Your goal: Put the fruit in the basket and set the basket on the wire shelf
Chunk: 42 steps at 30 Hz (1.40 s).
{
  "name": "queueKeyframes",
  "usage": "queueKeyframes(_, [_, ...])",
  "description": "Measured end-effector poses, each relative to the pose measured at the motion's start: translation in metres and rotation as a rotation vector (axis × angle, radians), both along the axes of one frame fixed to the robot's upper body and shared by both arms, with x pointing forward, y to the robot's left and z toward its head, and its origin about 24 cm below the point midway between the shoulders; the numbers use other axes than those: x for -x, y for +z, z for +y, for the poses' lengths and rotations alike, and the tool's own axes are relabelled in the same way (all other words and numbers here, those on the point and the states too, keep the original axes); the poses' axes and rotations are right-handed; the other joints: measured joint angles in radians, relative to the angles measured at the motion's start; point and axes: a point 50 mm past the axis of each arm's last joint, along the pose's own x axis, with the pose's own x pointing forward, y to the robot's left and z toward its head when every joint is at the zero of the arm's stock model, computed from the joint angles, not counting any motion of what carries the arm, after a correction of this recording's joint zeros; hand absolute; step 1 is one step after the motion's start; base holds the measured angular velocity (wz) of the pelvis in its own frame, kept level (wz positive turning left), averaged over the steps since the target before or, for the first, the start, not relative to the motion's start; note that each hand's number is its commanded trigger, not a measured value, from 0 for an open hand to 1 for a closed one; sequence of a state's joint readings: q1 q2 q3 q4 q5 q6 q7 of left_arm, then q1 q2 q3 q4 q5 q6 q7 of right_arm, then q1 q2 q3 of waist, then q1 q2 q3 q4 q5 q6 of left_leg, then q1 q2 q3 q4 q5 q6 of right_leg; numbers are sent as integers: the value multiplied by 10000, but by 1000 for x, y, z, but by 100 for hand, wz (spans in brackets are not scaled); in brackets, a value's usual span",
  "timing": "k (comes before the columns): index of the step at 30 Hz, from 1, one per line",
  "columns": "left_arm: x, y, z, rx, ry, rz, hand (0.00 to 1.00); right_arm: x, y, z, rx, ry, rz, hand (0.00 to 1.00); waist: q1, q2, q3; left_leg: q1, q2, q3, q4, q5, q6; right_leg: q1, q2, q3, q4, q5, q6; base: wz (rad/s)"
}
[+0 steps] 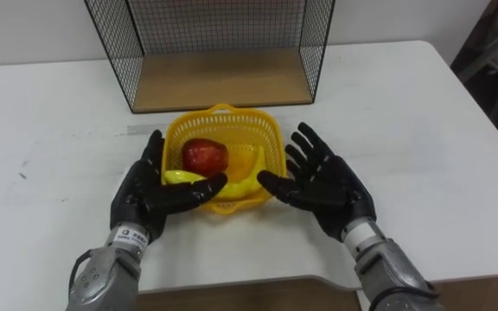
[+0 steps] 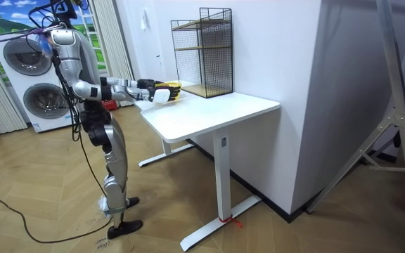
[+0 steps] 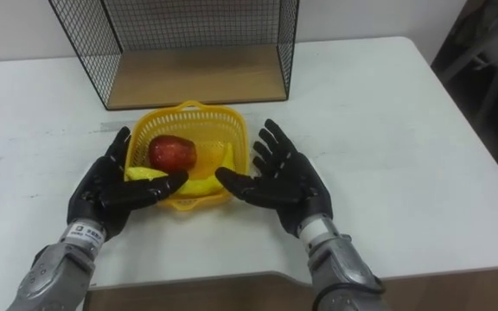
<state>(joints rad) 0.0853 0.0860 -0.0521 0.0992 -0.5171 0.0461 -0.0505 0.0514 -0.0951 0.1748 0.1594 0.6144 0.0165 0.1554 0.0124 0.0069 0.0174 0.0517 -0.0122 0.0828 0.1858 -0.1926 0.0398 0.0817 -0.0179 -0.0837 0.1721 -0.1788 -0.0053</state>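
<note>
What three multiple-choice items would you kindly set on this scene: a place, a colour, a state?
1. Where is the basket? A. on the floor B. on the table, before the wire shelf C. inside the wire shelf
2. What colour is the apple? A. red B. green C. yellow
3. The left hand and right hand are: A. both fists B. holding the apple C. both open, flanking the basket
1 B: the white table is under it, the wire shelf behind. 2 A: plainly red. 3 C: fingers straight on either side.
</note>
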Motion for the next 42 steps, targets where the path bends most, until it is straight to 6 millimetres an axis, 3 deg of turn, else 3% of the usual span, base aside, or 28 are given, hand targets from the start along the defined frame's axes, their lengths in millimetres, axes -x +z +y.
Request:
queueKeyframes(3, [-2, 0, -1, -5, -41, -9, 0, 2, -8, -1, 32, 33, 308, 0, -3, -19, -7, 35, -3, -5, 15, 0, 0, 29, -5, 4, -5, 0, 0, 0])
queueKeyframes(23, [-8, 3, -15, 439, -214, -171, 0, 0, -7, 8, -9, 178, 224, 0, -48, -32, -7, -43, 7, -15, 130, -1, 0, 11, 7, -14, 74, 2, -3, 0])
queueKeyframes(42, [-10, 5, -25, 644, -388, -309, 0, -7, -1, 12, -21, 169, -8, 0, -47, -201, 53, -36, 5, -21, 123, -1, 1, -5, 10, -18, 129, 2, -3, 0])
